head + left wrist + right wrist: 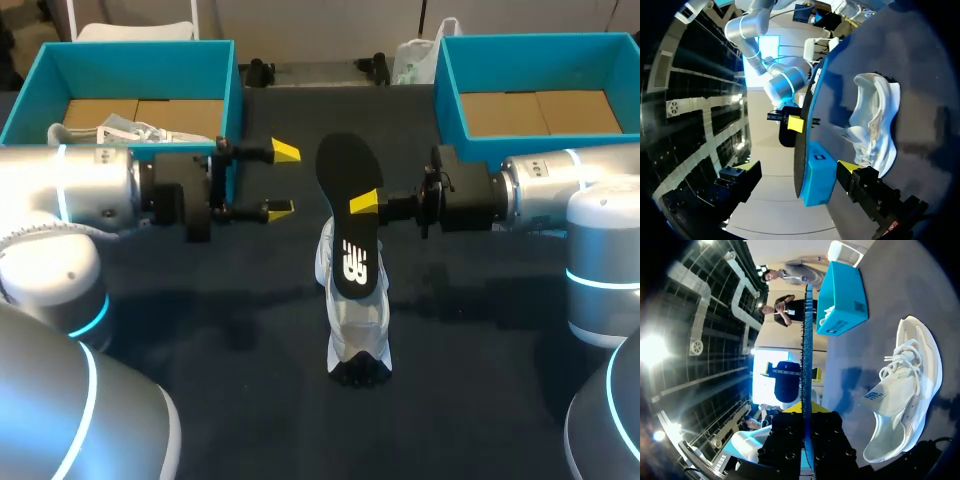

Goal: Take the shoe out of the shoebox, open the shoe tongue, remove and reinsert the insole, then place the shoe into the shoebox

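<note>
Standing on its sole on the dark table [200, 330], a white shoe [356, 330] is sitting nearest the camera, its dark-tipped end pointing toward the robot. From the left wrist, the shoe [875, 125] is showing its side and open collar, ahead of that arm's fingers. From the right wrist, the shoe [905, 390] is lying on the table beside the claw, its laces loose.

Above the shoe, a black insole [345, 170] with a white logo is hanging in the air. The right claw [362, 205], coming in from the right, is pinching the insole at its edge. In the right wrist view the insole [806, 355] is appearing edge-on as a thin dark strip, squeezed between the fingers of the right claw [807, 412] and clear of the shoe.

Level with it, the left claw [282, 181] is hovering just beside the insole, its yellow-tipped fingers spread and gripping nothing. Its own view is showing the left claw [797, 167] with both tips wide apart.

Farthest back, a blue left box [140, 55] is holding what looks like a second shoe [130, 130], and a blue right box [530, 45] is sitting at the far right corner.
</note>
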Controlling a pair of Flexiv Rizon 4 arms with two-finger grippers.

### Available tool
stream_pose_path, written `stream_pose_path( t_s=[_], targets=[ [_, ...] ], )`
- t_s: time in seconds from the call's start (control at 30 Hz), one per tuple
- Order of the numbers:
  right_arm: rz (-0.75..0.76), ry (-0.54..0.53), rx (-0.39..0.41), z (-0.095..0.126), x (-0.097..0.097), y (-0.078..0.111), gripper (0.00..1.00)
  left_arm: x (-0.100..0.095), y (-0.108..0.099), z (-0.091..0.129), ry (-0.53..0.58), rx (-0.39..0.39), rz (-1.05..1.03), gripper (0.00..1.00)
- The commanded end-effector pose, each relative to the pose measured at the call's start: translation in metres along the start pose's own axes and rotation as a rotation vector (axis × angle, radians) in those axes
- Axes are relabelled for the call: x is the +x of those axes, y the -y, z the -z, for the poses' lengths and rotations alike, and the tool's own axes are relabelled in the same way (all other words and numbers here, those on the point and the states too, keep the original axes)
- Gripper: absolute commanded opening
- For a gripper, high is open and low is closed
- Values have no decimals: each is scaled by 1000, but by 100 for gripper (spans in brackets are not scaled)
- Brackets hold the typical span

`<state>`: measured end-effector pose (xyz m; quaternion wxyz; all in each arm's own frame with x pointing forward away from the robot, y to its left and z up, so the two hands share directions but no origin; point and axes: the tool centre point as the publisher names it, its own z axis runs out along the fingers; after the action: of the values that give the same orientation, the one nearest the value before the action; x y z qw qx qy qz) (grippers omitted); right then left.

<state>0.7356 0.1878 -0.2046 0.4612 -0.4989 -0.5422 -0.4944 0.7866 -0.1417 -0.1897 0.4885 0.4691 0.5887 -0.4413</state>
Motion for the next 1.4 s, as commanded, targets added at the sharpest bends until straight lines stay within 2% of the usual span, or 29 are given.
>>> stream_pose_path(
  t_s=[0.03,0.13,0.27,0.33,0.43,0.5,0.57,0.67,0.7,1.0,1.4],
  targets=[
    [0,2,-3,-1,0,1,0,2,-3,-16,98,2,-1,100],
    [0,2,-3,-1,0,1,0,4,-3,-26,100,7,8,100],
    [0,2,-3,-1,0,1,0,5,-3,-37,103,4,8,95],
    [0,2,-3,-1,0,1,0,5,-3,-45,102,0,16,84],
    [0,2,-3,-1,0,1,0,5,-2,-51,109,4,29,74],
    [0,2,-3,-1,0,1,0,4,1,-54,114,9,32,71],
    [0,2,-3,-1,0,1,0,4,4,-59,116,11,30,62],
    [0,2,-3,-1,0,1,0,5,5,-64,117,10,23,56],
    [0,2,-3,-1,0,1,0,5,5,-66,117,5,17,51],
    [0,2,-3,-1,0,1,0,5,5,-72,128,25,-18,44],
    [0,2,-3,-1,0,1,0,4,9,-80,130,37,-66,29]
  ],
)
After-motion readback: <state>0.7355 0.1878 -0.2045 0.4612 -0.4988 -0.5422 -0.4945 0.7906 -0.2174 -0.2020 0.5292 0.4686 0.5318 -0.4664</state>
